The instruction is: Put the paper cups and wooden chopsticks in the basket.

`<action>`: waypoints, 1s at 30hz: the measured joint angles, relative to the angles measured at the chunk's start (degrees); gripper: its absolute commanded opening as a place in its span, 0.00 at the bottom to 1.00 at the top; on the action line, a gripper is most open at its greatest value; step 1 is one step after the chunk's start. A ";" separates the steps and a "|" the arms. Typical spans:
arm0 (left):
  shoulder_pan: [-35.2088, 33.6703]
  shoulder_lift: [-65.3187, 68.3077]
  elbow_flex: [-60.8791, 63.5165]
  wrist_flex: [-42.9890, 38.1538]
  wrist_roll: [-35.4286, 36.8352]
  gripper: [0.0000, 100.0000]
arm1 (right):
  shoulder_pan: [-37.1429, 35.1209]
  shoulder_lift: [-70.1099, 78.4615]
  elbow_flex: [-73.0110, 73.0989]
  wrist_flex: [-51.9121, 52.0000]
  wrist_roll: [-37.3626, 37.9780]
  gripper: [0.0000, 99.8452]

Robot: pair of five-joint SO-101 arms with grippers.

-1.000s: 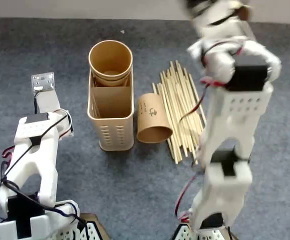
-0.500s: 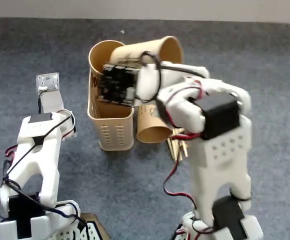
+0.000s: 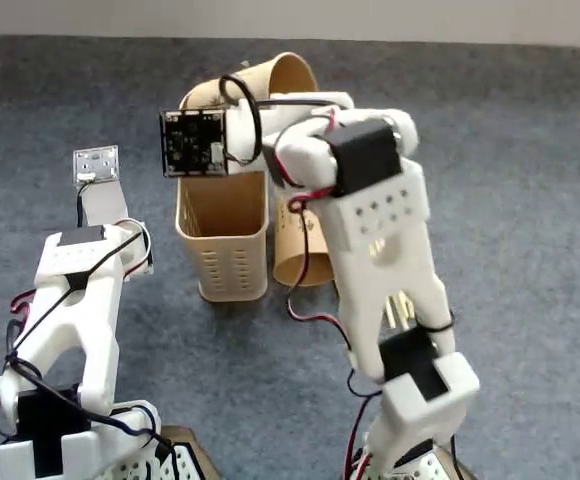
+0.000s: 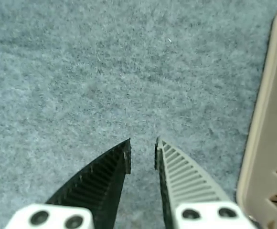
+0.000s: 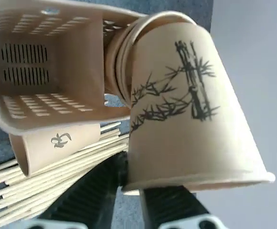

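Observation:
A beige slotted basket (image 3: pixel 220 235) stands on the carpet with paper cups (image 3: pixel 198 97) stacked in its far end. My right gripper (image 3: pixel 257 103) hangs over that end, shut on the rim of a tilted paper cup (image 3: pixel 275 75) with a bamboo print (image 5: pixel 191 109). The right wrist view shows the right gripper (image 5: pixel 131 187) clamping the rim, the basket (image 5: pixel 47 71) and the stacked cups (image 5: pixel 122 62). Another cup (image 3: pixel 298 255) lies on its side right of the basket, beside the wooden chopsticks (image 5: pixel 57 183). My left gripper (image 4: pixel 142 147) rests left of the basket, fingers nearly together, holding nothing.
Grey carpet covers the whole floor area. The right arm (image 3: pixel 380 240) stretches over the lying cup and hides most of the chopsticks. The basket's wall (image 4: pixel 267 143) stands close beside the left gripper. Open carpet lies to the far left and far right.
The right arm has swung from the far right across to the basket, carrying the cup. The cup now sits over the basket's far end. The left arm has stayed put.

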State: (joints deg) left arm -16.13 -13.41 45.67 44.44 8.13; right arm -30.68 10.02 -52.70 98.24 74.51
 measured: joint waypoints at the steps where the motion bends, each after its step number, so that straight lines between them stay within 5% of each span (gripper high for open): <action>1: 0.00 0.00 0.00 0.00 0.00 0.11 | 0.00 1.23 0.00 0.00 0.88 0.01; 12: 0.00 0.00 0.70 0.00 0.00 0.11 | 2.37 3.52 -0.79 -1.67 6.86 0.01; 20: 0.00 0.00 0.70 0.00 0.00 0.11 | 4.31 3.60 -8.09 -5.89 0.70 0.12; 30: 0.26 0.00 0.70 0.00 0.00 0.11 | 4.40 3.60 -8.97 -6.07 -2.55 0.12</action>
State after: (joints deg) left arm -15.87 -13.41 46.37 44.44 8.13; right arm -26.29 13.63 -61.67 92.18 71.96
